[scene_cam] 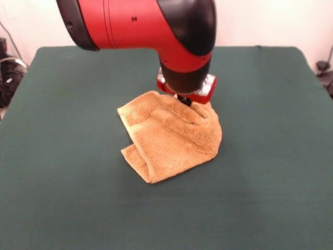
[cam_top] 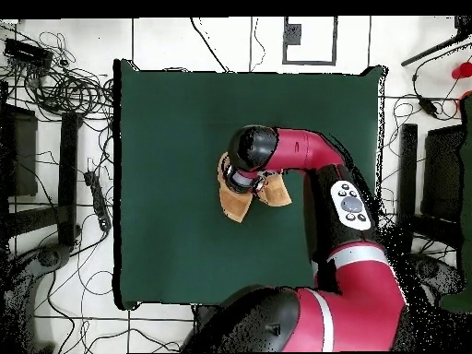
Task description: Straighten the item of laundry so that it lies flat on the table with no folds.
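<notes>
The orange-tan towel [scene_cam: 169, 138] lies crumpled near the middle of the dark green table [scene_cam: 62, 156]. Its far edge is drawn up to a peak and its near left corner is folded under. My gripper [scene_cam: 184, 100] comes down at a slant onto that peak and is shut on the towel's far edge. Only the dark tips show below the red wrist. In the overhead view the arm's wrist covers the gripper, and parts of the towel [cam_top: 234, 204] stick out on both sides of it on the table [cam_top: 166, 138].
Cables and equipment [cam_top: 64, 92] lie on the floor beside the table's edges. The arm's red body [cam_top: 355, 249] reaches over the table from its base side.
</notes>
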Available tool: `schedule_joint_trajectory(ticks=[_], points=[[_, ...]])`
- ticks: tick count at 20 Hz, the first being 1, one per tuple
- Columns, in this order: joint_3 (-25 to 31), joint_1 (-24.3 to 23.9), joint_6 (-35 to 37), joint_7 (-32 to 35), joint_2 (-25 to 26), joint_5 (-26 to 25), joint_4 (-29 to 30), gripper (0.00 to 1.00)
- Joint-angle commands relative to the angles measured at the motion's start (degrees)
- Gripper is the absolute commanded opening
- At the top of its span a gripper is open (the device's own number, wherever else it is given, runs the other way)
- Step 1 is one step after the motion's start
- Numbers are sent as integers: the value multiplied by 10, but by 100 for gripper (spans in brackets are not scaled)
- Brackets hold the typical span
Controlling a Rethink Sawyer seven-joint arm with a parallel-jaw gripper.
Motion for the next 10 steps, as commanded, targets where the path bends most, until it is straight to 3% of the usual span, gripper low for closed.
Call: schedule_joint_trajectory(ticks=[1,10], points=[[60,17,29,-67,-19,22,17,0],[56,17,-1,-77,-7,6,27,0]])
